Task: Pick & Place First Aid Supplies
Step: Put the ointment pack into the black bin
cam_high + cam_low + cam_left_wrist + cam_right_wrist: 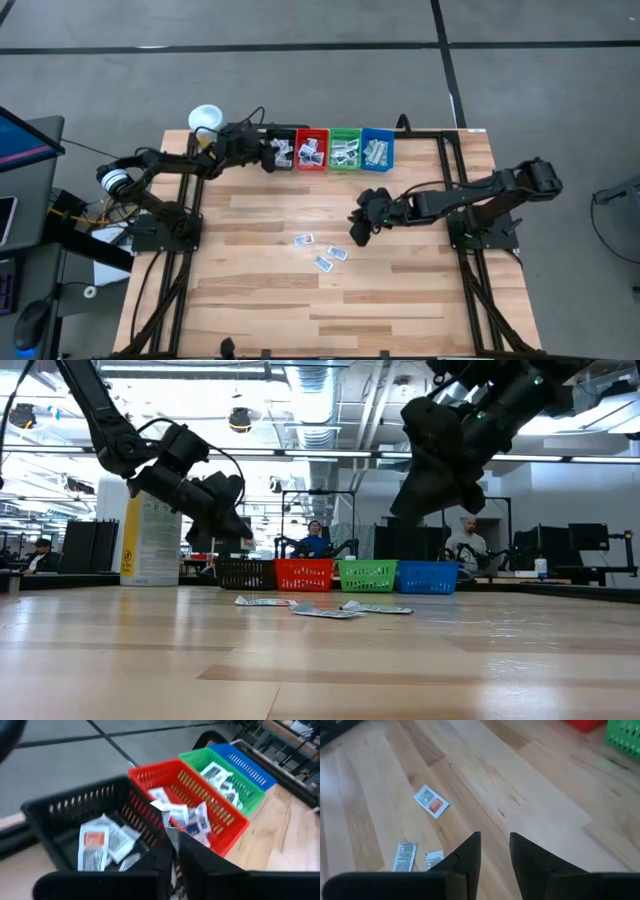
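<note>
Three first aid packets lie flat on the wooden table: one (303,240), another (337,253) and a third (324,263); one with an orange patch (431,801) shows in the right wrist view. More packets fill the four bins at the far edge. My left gripper (272,152) hangs over the black bin (75,820), next to the red bin (215,805), shut on a white packet (167,817). My right gripper (358,228) hovers open above bare wood, right of the loose packets, with nothing between its fingers (470,852). My left gripper pinches a white packet between its two fingers (200,855). The packet's free end (162,810) sticks out past the fingertips. The fingers slant down from the table's left. The packet is lifted clear, above the black bin.
The black (282,150), red (311,150), green (345,148) and blue (378,148) bins stand in a row at the far edge. A white tub with a yellow stripe on its label stands left of them. Bare wood stretches along the near half of the table (320,310).
</note>
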Controlling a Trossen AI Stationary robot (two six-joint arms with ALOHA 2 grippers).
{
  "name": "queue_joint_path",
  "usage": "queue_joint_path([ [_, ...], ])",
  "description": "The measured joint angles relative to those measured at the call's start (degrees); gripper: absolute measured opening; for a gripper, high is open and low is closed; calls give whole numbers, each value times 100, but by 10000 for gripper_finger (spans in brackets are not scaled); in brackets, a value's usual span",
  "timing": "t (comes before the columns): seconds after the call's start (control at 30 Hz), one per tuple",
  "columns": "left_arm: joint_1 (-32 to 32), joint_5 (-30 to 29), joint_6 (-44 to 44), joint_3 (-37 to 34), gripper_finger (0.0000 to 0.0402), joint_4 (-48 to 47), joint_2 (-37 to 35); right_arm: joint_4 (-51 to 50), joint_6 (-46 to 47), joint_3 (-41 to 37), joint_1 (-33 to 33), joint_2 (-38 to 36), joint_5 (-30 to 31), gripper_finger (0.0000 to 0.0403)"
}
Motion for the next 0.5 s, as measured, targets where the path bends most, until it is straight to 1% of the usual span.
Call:
queue_joint_path([
  [0.3, 0, -127, 20, 315, 81, 32, 15, 461, 20, 0, 70, 187, -12, 98],
  [0.43, -2, -129, 29, 322, 96, -56, 15, 576, 15, 2, 110, 184, -16, 98],
  [0.5, -5, -140, 166, 322, 102, -193, 15, 568, 15, 0, 118, 184, -16, 98],
])
